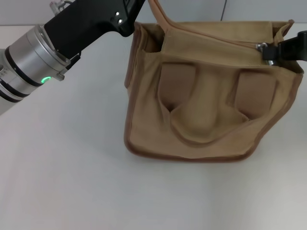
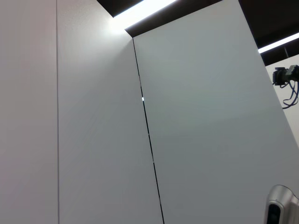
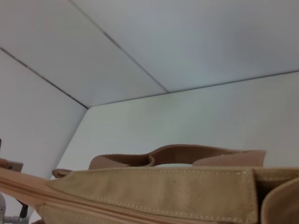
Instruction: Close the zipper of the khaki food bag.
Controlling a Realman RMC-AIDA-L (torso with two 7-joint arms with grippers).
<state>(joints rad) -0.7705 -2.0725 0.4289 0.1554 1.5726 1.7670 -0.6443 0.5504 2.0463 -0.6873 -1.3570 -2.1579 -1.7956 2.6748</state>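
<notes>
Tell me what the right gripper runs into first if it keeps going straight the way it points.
Probably the silver zipper pull: the right gripper, reaching in from the right, is already at it on the bag's top edge. Actual contact is unclear.

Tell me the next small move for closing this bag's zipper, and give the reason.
Probably draw the right tool along the zipper toward the bag's left end. In the head view it sits at the silver pull tab at the right end of the khaki food bag, while the left tool is raised out of view, seemingly holding up the strip at the bag's left end.
</notes>
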